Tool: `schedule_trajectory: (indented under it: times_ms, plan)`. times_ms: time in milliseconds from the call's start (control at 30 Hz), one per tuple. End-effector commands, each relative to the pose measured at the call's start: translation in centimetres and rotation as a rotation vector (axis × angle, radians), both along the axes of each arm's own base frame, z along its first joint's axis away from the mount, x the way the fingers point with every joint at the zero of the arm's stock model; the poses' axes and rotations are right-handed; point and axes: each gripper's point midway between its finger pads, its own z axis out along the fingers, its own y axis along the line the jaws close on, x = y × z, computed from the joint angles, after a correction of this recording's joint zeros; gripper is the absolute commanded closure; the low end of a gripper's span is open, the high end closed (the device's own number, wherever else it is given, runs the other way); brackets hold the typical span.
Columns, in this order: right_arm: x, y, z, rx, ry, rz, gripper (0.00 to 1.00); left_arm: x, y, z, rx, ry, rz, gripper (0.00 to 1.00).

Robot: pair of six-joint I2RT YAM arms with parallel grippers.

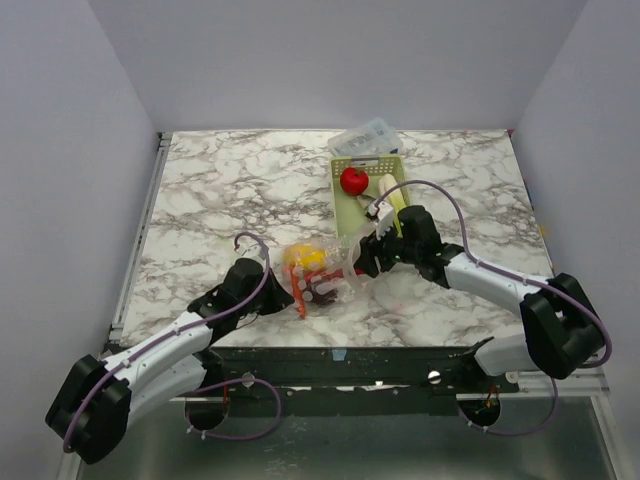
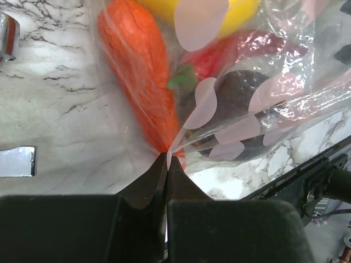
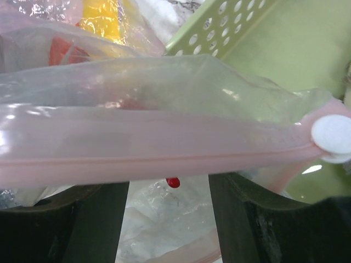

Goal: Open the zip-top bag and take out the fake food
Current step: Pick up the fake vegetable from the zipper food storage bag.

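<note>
**Marble surface, bag pinched at one corner, zip already parted**

White-veined marble surface (image 1: 220, 190) carries the zip-top bag (image 1: 335, 272) near its front edge, between the two arms, with a pale green basket (image 1: 340, 165) just behind it. Most of the fake food (image 1: 303, 260) sits inside the bag. The left wrist view shows a carrot (image 2: 137, 71), a lemon (image 2: 241, 11), a chili (image 2: 219, 55) and a dark beet (image 2: 241, 93) pressed against the film. A red fruit (image 1: 353, 181) and a pale leek (image 1: 388, 188) already lie in the basket.

The left claw (image 2: 167, 164) is pressed together on a thin corner of the bag's film, right by the carrot's tip. The right claw (image 3: 169, 189) stands apart at the bag's other end, with the pink zip strip (image 3: 164, 148) draped across its fingertips. No pinch on the strip shows.

From what is visible of it, the strip looks open. The left hold is only a wisp of slick film, so a pull from the right may slide it free or stretch it. If the right claw closes over both lips at once, the pull would drag the whole bag rather than widen the mouth. The basket wall is near the right claw and could get knocked. Food spilling out near the front edge may roll off.
</note>
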Motion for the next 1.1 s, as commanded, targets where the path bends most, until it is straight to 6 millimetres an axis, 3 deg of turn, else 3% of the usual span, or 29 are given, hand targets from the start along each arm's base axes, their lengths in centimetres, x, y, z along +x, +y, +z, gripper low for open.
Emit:
schedule_trajectory:
  times_ms: [0, 267, 400, 733, 933, 1067]
  plan:
    - [-0.8, 1.2, -1.2, -0.026, -0.003, 0.142, 0.4, 0.3, 0.0, -0.5, 0.013, 0.013, -0.003, 1.0]
    - [-3.5, 2.9, -2.1, -0.071, -0.057, 0.365, 0.42, 0.1, -0.3, -1.7, 0.023, 0.042, -0.02, 1.0]
    - [-5.5, 2.7, -3.6, -0.109, -0.011, 0.499, 0.42, 0.2, -0.4, -1.8, 0.02, 0.043, -0.022, 1.0]
    - [-3.8, 3.1, -6.4, -0.241, -0.017, 0.467, 0.45, 0.2, -0.3, -1.9, 0.025, 0.038, -0.025, 1.0]
    - [-3.4, 3.2, -7.6, -0.301, -0.002, 0.447, 0.58, 0.1, -0.3, -2.1, 0.017, 0.036, -0.021, 1.0]
    - [-2.9, 2.9, -7.4, -0.317, 0.002, 0.412, 0.54, 0.1, -0.1, -2.1, 0.014, 0.026, -0.015, 1.0]
